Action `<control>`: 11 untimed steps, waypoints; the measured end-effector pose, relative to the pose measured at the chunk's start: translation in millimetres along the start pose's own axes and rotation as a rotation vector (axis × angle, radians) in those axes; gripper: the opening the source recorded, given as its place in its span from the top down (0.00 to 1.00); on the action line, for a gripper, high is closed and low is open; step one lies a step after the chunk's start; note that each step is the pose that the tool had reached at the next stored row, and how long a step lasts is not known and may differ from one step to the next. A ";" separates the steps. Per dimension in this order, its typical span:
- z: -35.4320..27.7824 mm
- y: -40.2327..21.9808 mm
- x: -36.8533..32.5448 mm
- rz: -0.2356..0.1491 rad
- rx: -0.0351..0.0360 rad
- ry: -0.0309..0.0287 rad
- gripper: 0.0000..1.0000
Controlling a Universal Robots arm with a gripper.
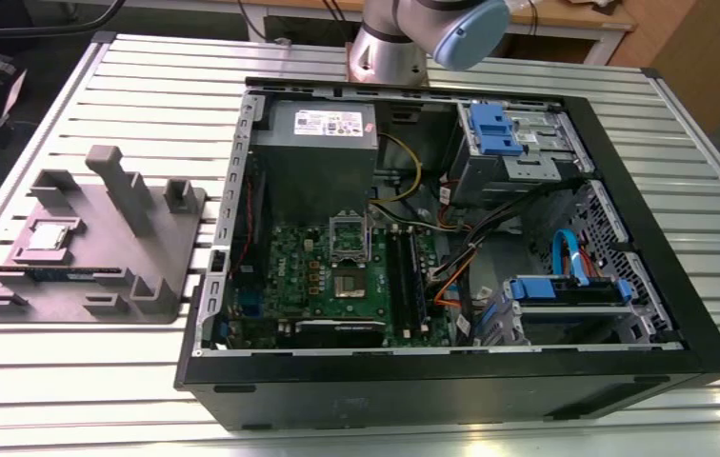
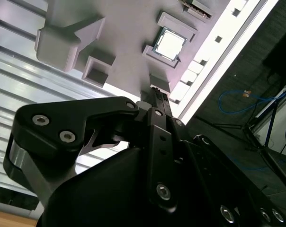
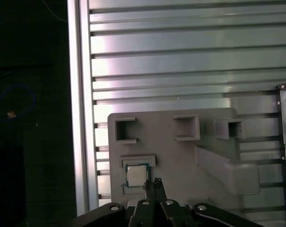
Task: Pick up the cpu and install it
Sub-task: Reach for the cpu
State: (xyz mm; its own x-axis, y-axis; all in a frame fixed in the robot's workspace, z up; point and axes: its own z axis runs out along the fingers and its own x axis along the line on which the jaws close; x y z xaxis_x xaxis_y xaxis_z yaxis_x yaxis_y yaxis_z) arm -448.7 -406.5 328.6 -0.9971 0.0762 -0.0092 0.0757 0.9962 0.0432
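Note:
The cpu point(image 1: 52, 238) is a small silvery square chip lying flat in a recess of the grey holder block point(image 1: 144, 257), at the exterior view's left. Both wrist views show the cpu point(image 2: 170, 45) point(image 3: 136, 174) from above, resting in its pocket. My gripper point(image 3: 154, 182) point(image 2: 156, 93) hovers well above the holder, its thin black fingers pressed together with nothing between them, their tips lined up just beside the cpu. The open socket frame point(image 1: 349, 238) sits on the green motherboard point(image 1: 334, 286) inside the computer case.
The open black computer case point(image 1: 665, 314) fills the middle and right of the slatted metal table point(image 1: 81, 381), with cables, drive bays and a power supply inside. The holder has upright fins point(image 1: 119, 186) and a memory stick point(image 1: 66, 274). The table edge point(image 3: 79, 118) runs beside the holder.

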 end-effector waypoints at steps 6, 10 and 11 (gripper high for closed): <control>4.0 -2.9 -0.1 0.000 0.0002 0.0002 0.89; 5.1 -3.1 -0.2 0.000 -0.0001 -0.0001 0.89; 5.4 -3.1 -0.2 0.000 0.0000 -0.0001 0.89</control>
State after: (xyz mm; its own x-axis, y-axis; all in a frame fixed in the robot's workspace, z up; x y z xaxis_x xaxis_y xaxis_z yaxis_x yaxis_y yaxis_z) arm -448.7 -409.3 323.1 -0.9970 0.0762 -0.0093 0.0758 0.9962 0.0432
